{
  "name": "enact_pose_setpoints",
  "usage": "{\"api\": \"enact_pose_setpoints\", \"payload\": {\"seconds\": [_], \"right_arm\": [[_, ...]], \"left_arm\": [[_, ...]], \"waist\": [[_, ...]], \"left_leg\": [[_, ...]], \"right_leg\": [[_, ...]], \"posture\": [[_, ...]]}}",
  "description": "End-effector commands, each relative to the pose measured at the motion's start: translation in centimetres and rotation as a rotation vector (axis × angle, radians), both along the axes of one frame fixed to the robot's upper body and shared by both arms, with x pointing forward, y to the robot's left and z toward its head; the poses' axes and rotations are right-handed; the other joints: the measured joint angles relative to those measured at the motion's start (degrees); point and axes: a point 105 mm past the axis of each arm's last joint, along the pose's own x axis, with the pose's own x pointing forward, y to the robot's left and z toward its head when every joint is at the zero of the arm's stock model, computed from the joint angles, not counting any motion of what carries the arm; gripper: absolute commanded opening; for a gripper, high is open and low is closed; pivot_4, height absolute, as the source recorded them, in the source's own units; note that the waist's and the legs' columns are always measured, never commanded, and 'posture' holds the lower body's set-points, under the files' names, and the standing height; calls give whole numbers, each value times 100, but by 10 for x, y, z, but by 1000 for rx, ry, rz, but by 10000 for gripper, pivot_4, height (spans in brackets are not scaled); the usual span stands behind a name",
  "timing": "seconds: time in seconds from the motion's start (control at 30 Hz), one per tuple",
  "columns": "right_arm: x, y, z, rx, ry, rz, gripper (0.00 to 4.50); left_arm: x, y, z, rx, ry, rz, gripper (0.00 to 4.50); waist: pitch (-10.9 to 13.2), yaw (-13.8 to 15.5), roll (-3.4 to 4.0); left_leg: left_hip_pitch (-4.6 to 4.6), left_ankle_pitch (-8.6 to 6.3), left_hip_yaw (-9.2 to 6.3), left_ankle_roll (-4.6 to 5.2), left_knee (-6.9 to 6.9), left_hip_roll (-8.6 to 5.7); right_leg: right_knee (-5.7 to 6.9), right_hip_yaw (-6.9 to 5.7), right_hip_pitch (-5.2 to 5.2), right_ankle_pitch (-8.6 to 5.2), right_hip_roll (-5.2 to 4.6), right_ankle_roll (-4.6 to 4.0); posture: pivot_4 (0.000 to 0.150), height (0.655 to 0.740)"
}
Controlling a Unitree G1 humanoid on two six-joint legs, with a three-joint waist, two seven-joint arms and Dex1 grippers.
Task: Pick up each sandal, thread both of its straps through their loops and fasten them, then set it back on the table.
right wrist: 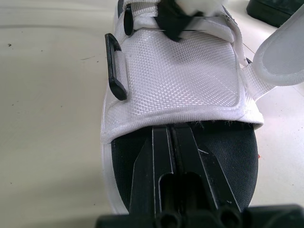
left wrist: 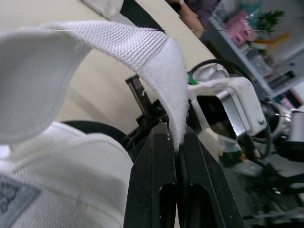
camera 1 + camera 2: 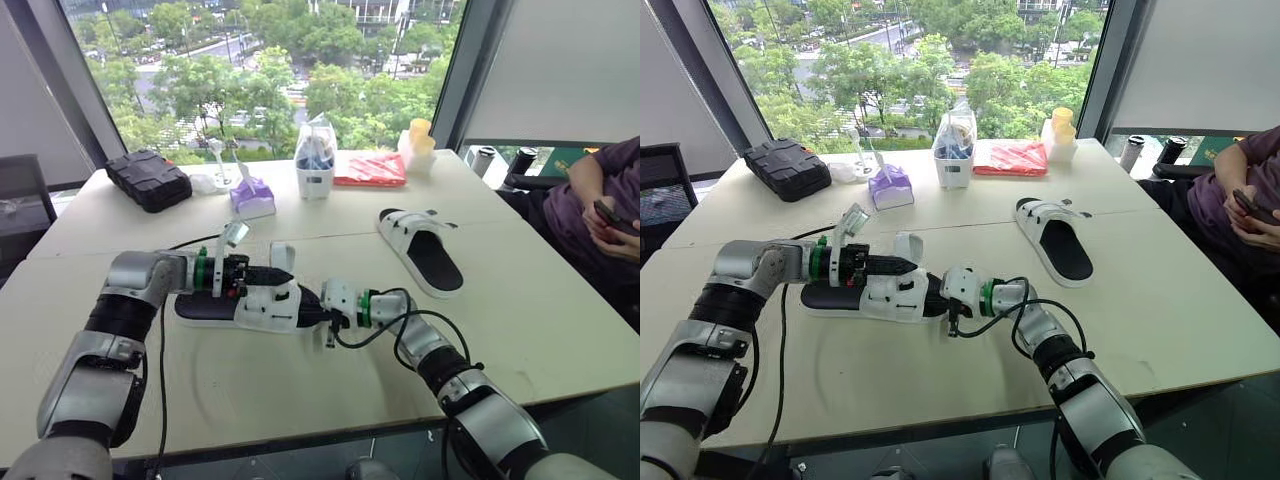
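1. The near sandal [image 3: 262, 308] sat sole-down on the tabletop [image 3: 300, 385], well in from the front edge, with bare surface all around it.
2. The left fingers [image 2: 172, 140] were pinched tight on the sandal's white strap [image 2: 142, 42], which arched up over the upper.
3. The right fingers [image 1: 172, 135] were pressed together and lay flat on the black footbed at the toe opening. Their tips were right at the hem of the white upper.
4. A black loop [image 1: 114, 66] stuck out from the side of the upper, with open tabletop just beside it.
5. The second sandal [image 3: 425, 250] lay well apart from the near sandal, beyond it toward the robot's right, with a clear stretch of tabletop between them.
6. A black case [image 3: 148, 178], a purple box [image 3: 252, 195], a white container [image 3: 315, 170] and a red packet [image 3: 370, 170] sat along the far edge, well beyond the near sandal.
7. A person [image 3: 600, 210] sat off the tabletop's right edge, past the second sandal.
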Motion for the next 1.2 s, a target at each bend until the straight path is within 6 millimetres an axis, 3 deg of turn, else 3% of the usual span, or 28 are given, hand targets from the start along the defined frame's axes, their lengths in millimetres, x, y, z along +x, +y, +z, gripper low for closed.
{"api": "enact_pose_setpoints", "payload": {"seconds": [0.03,0.37,0.6,0.77,0.9,1.2], "right_arm": [[-7,-20,-46,-136,137,-57,0],[-8,-21,-46,-129,141,-66,0],[-7,-21,-46,-129,142,-71,0],[-9,-19,-48,-128,144,-64,0],[-9,-19,-50,-133,149,-72,0],[-9,-21,-52,-134,153,-77,0]], "left_arm": [[-6,-2,3,9,1,-72,361],[-4,-5,-20,66,-16,-67,361],[-2,-6,-14,47,-38,-74,361],[7,-5,3,-14,-40,-38,361],[1,-3,-11,43,-32,-71,361],[-1,-4,-14,49,-20,-78,361]], "waist": [[0,0,0],[0,14,0],[0,15,0],[0,14,-1],[0,4,0],[-1,10,-3]], "left_leg": [[0,0,0,0,-1,0],[0,0,-2,0,-2,0],[0,0,-2,0,-2,0],[-1,0,-2,0,-1,0],[2,0,-1,0,-5,0],[6,0,-3,0,-10,0]], "right_leg": [[0,0,0,0,-1,0],[-1,1,-1,0,-3,0],[-1,1,0,0,-3,0],[-1,0,0,0,-3,0],[-1,0,0,0,-3,0],[0,0,1,0,-3,0]], "posture": [[1500,7400],[1500,7400],[1500,7400],[1500,7400],[1500,7400],[1500,7400]]}}
